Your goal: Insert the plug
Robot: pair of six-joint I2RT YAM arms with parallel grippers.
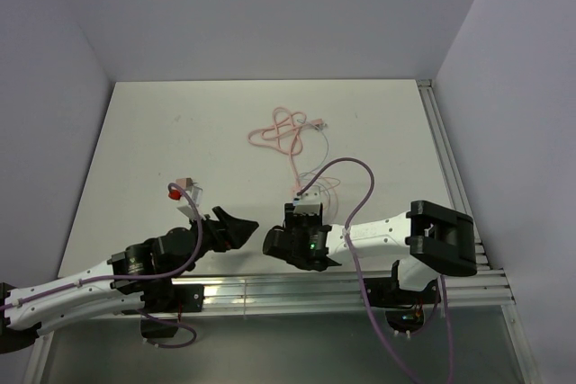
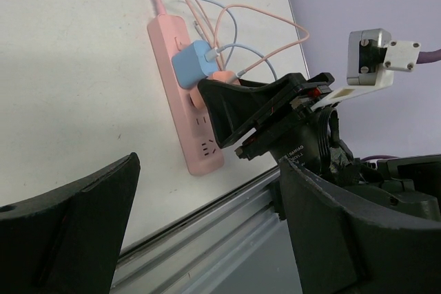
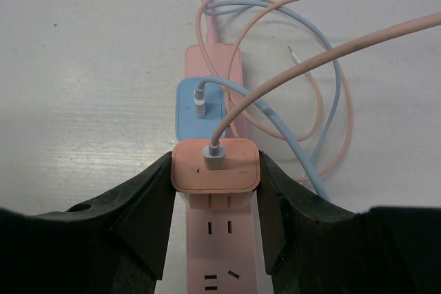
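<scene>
- White desk (image 1: pixel 180 132), matte and lightly scuffed, filling the middle of the top view.
- Plain back wall (image 1: pixel 270 15) in pale lavender-grey, rising from the far edge of the desk.
- Left wall (image 1: pixel 45 132) of the same tint, meeting the desk's left edge and a little darker toward the near corner.
- Right wall (image 1: pixel 522 87) beyond the right edge, equally plain.
- Grooved silver metal rail (image 1: pixel 270 292) along the near edge of the desk.
- Similar rail (image 1: pixel 445 150) along the right edge, from far right corner to near right corner.
- Grey surface (image 1: pixel 297 348) below the near edge, dimmer than the desk top.
- Soft, even light throughout, with faint shadows.
</scene>
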